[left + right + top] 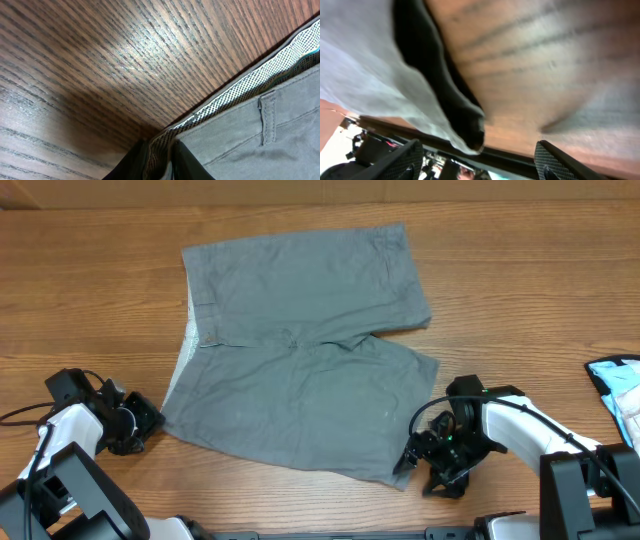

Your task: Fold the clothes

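The grey shorts [300, 350] lie spread flat on the wooden table [80, 300], waistband to the left and leg hems to the right. My left gripper [140, 423] is at the near waistband corner. In the left wrist view its fingers [162, 160] are partly open at the dotted inner waistband of the shorts [260, 135]. My right gripper [412, 455] is at the near leg's hem corner. In the right wrist view its fingers [480, 162] are wide apart, and the corner of the shorts [380, 75] hangs between them, ungripped.
A light blue and white item [620, 385] lies at the table's right edge. The arms' bases stand along the front edge, at the lower left and lower right.
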